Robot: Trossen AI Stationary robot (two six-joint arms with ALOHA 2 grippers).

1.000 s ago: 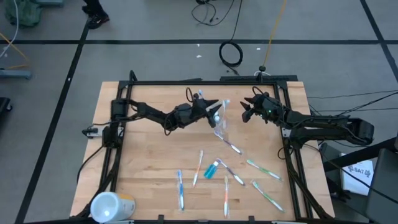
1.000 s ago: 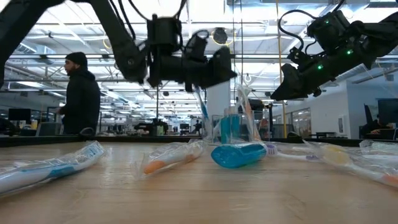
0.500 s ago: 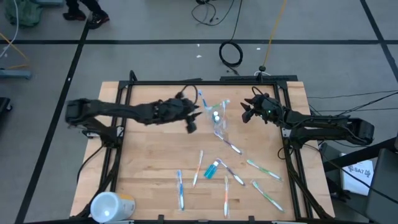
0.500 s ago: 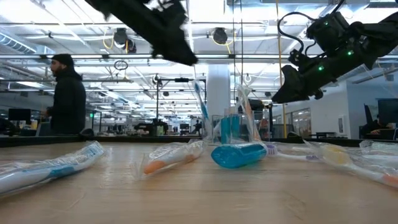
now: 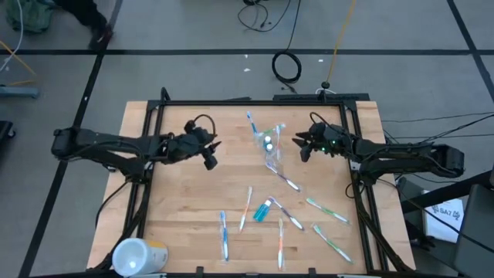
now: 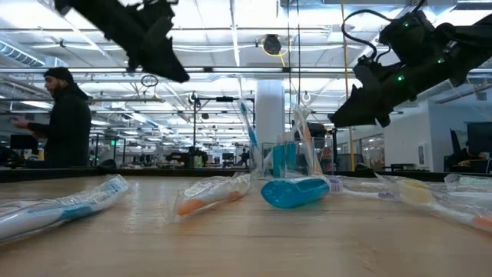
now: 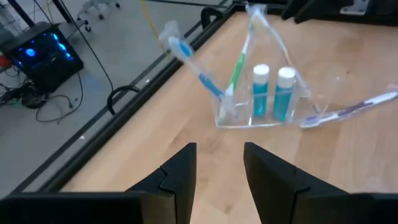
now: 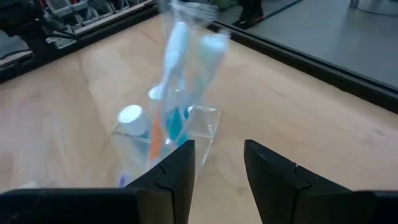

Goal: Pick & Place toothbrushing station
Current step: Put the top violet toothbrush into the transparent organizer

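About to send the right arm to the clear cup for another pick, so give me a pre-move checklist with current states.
1. Clear cup upright with two toothpaste tubes and brushes inside: ok.
2. Left claw away from the cup, over bare table, empty, open: ok.
3. Right claw empty, open, beside the cup: ok.
4. Loose toothbrushes on the table awaiting pickup: ok.
5. Loose blue tube lying flat, reachable: ok.
6. Clearance between the right claw and the brush tips: cannot tell.

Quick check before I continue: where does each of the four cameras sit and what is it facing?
High: overhead, straight down on table, both arms.
Low: table height, level across toothbrushes toward the room; arms overhead.
Left wrist: past its open fingers at the clear cup.
Right wrist: past its open fingers at that cup, opposite side.
All four share the cup.
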